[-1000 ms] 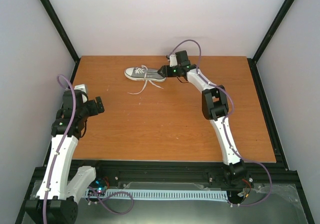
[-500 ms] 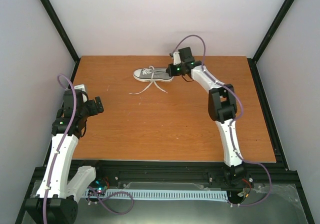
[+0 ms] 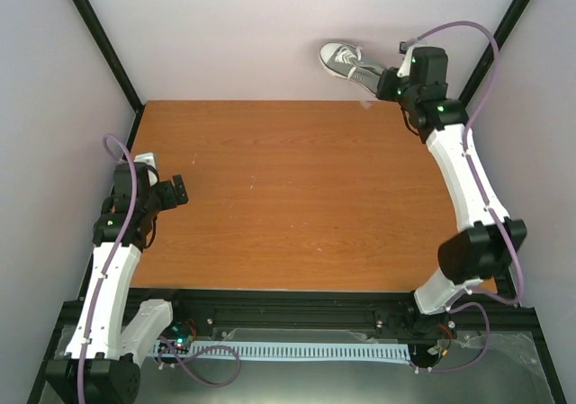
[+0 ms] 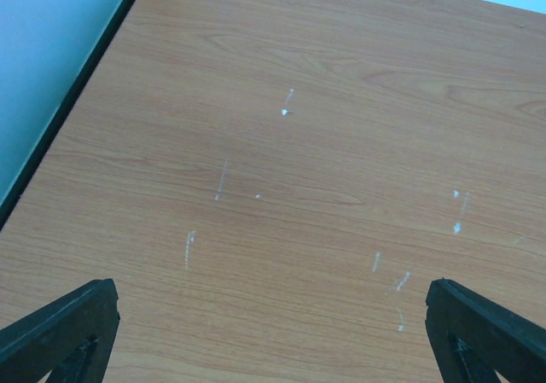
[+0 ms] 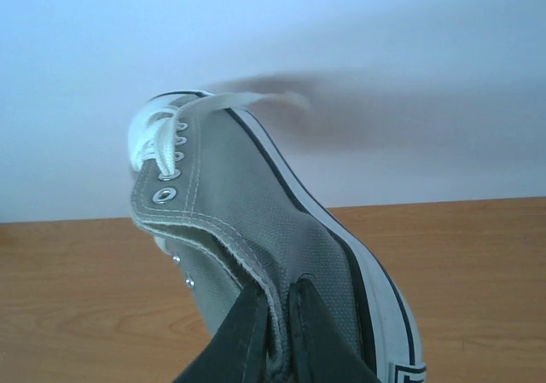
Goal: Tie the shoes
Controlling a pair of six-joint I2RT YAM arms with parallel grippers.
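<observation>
The grey sneaker hangs clear of the table by the back wall, the right gripper with jaws clenched on its heel collar; light, soft canvas likely to sag and swing, so the stiffer sole looks a surer hold; the right wrist view alone shows that thin pinch; the top view shows the left gripper, jaws released, well apart from it

Wooden table, white walls, black frame
</observation>
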